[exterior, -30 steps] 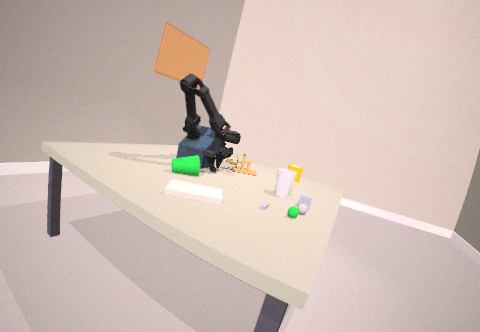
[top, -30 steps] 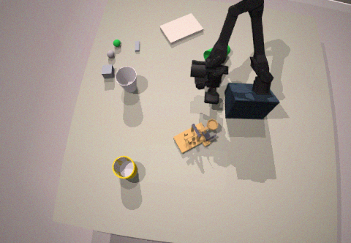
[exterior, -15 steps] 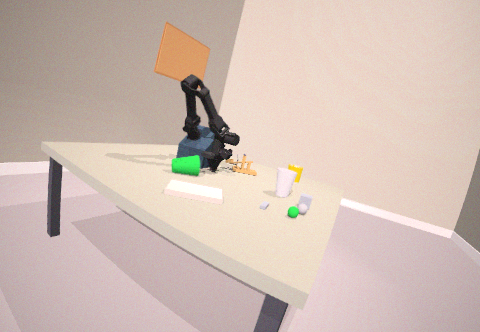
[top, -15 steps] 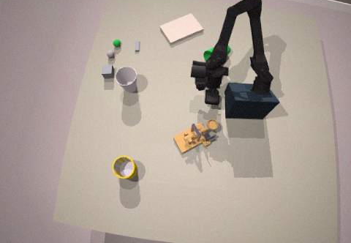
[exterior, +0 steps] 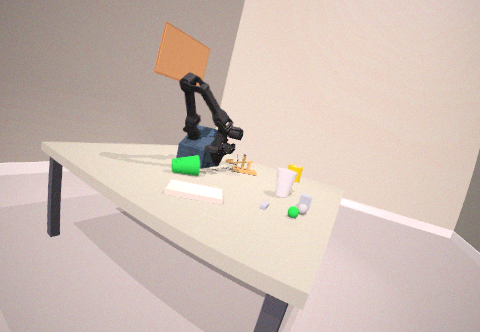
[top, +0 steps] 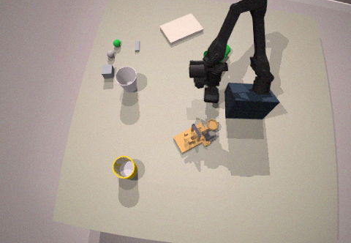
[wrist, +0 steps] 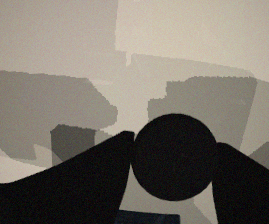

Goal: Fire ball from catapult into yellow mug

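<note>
We have the dark ball [wrist: 174, 157] pinched between the fingers [top: 211, 96] [exterior: 229, 148], near the surface's [top: 175, 206] [exterior: 120, 187] middle by the arm's base; it looks rigid and light, likely to roll or slip if squeezed off-centre, so we would keep hold at its widest sides until it sits over the cup of the catapult [top: 184, 140] [exterior: 245, 171], towards the middle of the surface

We see a yellow mug [top: 134, 173] [exterior: 298, 171], whitish inside, and an orange catapult [top: 180, 142] [exterior: 245, 171] with dark grey parts. Our claw [wrist: 174, 148] is black, its ball [wrist: 175, 157] dark. The bench [top: 164, 199] [exterior: 240, 227] is plain beige, the base block [top: 245, 107] [exterior: 187, 149] navy.
</note>
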Tool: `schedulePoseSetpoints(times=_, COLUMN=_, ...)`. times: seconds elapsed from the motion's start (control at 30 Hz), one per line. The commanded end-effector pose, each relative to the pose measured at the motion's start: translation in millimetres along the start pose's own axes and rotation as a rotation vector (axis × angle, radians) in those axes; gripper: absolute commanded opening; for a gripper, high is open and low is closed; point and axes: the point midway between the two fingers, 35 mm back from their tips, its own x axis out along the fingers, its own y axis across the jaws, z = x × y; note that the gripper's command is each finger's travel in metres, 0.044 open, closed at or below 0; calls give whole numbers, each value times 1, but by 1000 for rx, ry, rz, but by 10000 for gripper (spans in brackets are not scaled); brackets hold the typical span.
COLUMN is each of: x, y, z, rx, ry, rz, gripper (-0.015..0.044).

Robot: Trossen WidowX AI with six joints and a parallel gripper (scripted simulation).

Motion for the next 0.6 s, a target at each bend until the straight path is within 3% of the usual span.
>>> schedulePoseSetpoints(times=0.0, x=-20, y=3, z=5, rx=6, ry=-6, rz=10, gripper=0)
schedulePoseSetpoints(times=0.43, x=-91, y=-1, z=-1, rx=9, ry=-5, rz=-4, gripper=0)
schedulePoseSetpoints(times=0.57, x=-95, y=-1, z=-2, rx=9, ry=-5, rz=-6, gripper=0)
